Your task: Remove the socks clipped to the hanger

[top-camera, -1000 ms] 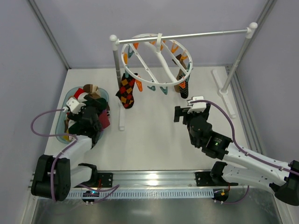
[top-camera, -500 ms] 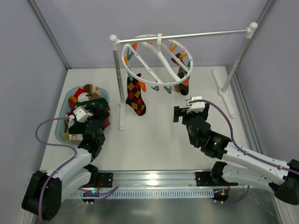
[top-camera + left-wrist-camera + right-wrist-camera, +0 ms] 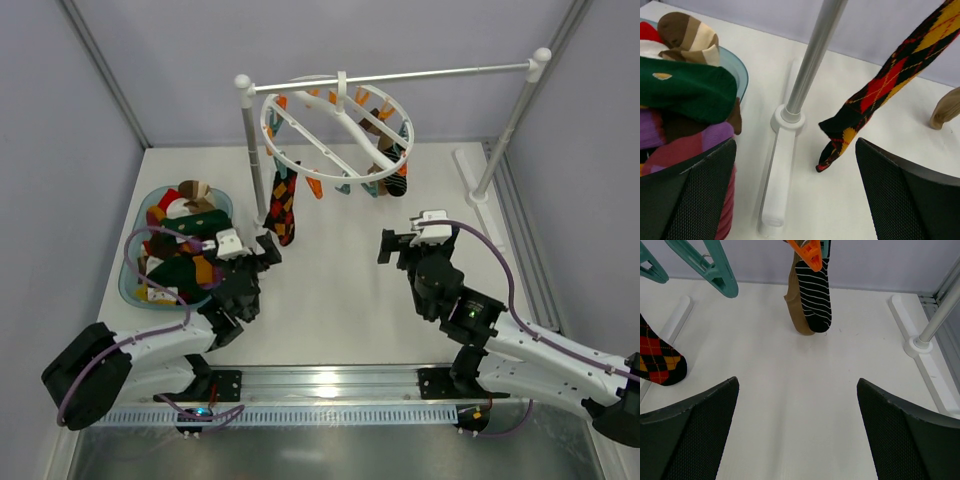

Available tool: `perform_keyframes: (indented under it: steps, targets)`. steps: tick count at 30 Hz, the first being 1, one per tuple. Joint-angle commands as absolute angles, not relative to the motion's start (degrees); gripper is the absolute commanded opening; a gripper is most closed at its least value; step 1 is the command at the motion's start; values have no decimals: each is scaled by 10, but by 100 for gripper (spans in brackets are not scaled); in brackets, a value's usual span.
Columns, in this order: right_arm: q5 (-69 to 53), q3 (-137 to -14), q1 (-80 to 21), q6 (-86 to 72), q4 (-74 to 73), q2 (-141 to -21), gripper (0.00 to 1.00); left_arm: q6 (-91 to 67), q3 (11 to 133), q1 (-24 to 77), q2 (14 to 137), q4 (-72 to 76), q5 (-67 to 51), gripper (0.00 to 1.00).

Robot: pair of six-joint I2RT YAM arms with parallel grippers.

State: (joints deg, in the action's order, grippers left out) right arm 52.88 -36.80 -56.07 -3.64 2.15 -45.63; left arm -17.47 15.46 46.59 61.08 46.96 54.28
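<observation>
The diamond sock (image 3: 875, 95) hangs tilted from the hanger (image 3: 267, 122), its toe just ahead-right of the spread, empty left hand (image 3: 796, 185). The right hand (image 3: 797, 425), also spread, faces the striped sock (image 3: 815, 295), farther off.

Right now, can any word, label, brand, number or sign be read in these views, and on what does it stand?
None: no word, number, brand or sign can be read in any view.
Green sock: it carries a yellow mark, a small shape and not letters.
Diamond sock and striped sock: woven pattern only, no lettering.
</observation>
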Motion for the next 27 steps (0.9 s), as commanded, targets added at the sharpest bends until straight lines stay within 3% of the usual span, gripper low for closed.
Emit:
perform_keyframes:
  steps: [1, 9, 18, 26, 27]
  targets:
    - [529, -363, -559, -47, 45, -444, 100, -114, 205, 472, 638, 546, 541, 100]
    - [529, -359, -558, -47, 46, -439, 100, -68, 243, 472, 661, 555, 482, 100]
    - [523, -350, -558, -47, 47, -421, 100, -3, 299, 471, 765, 630, 409, 100]
    - [519, -349, -557, -47, 48, -420, 100, 4, 363, 433, 852, 591, 373, 100]
    - [520, -349, -557, -47, 48, -420, 100, 4, 373, 427, 863, 593, 369, 95]
